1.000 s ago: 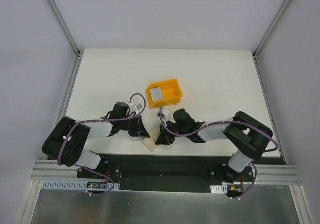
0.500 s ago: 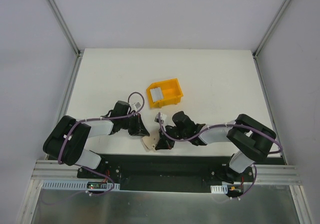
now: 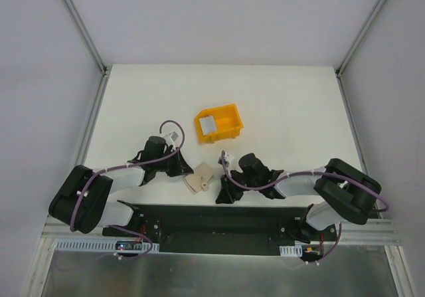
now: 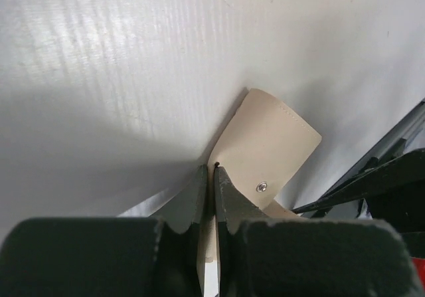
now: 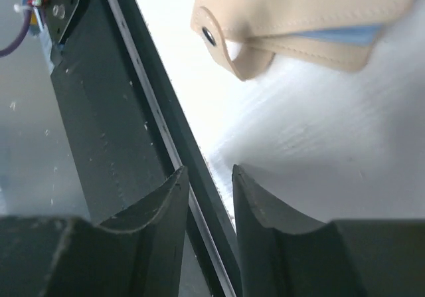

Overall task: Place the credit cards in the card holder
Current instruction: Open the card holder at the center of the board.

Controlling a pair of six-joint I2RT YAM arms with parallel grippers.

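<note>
The beige card holder (image 3: 199,177) lies unfolded near the table's front edge, its flap and snap (image 4: 261,187) spread out. My left gripper (image 4: 212,171) is shut on one thin edge of it, coming in from the left (image 3: 180,168). A pale blue credit card (image 5: 353,35) shows as a strip inside the card holder (image 5: 299,8). Another silvery credit card (image 3: 208,125) lies in the yellow bin (image 3: 229,119). My right gripper (image 5: 209,172) stands open with nothing between its fingers, just right of the holder over the table's front edge (image 3: 224,193).
The black base rail (image 3: 199,218) runs along the table's near edge, right under my right gripper. The yellow bin stands behind the two grippers, mid-table. White walls and metal frame posts (image 3: 93,51) close in the table's sides.
My right gripper has opened, let go of the card holder and drawn back to the right and nearer. The holder has shifted slightly away from the edge, now spread open, still held by my left gripper.
</note>
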